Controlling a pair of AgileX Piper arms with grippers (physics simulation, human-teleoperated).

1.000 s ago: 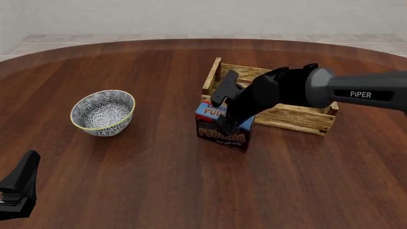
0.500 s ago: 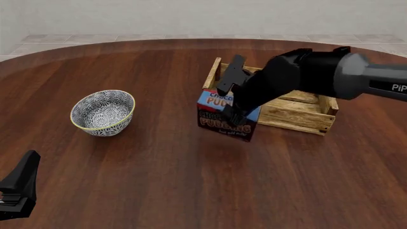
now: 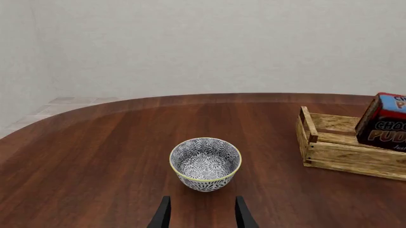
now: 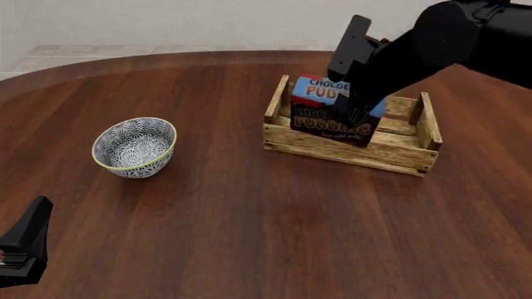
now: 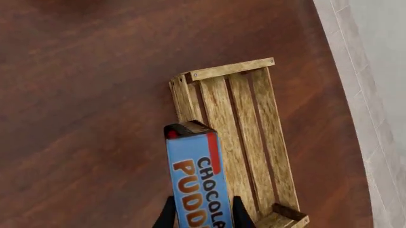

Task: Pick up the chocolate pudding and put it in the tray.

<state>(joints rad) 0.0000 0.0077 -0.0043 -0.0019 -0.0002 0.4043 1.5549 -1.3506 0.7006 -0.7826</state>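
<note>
The chocolate pudding [image 4: 328, 112], a blue and dark brown carton, hangs tilted in the air above the left half of the tray [image 4: 349, 154], a light slatted wooden crate. My right gripper [image 4: 351, 107] is shut on the carton from above. In the right wrist view the chocolate pudding [image 5: 198, 183] sits between the two fingers, over the near side wall of the tray [image 5: 254, 123]. My left gripper [image 3: 201, 216] is open and empty low over the table near its front left edge [image 4: 21, 246]. The left wrist view shows the chocolate pudding [image 3: 385, 122] above the tray [image 3: 345, 152].
A round blue-white patterned bowl [image 4: 134, 146] stands on the brown table left of the tray, straight ahead of the left gripper, bowl [image 3: 205, 163]. A pale wall and tiled floor lie beyond the table's far edge.
The right gripper has lifted the chocolate pudding off the table and carried it back and to the right, from in front of the tray to above it. The left arm has not moved.
</note>
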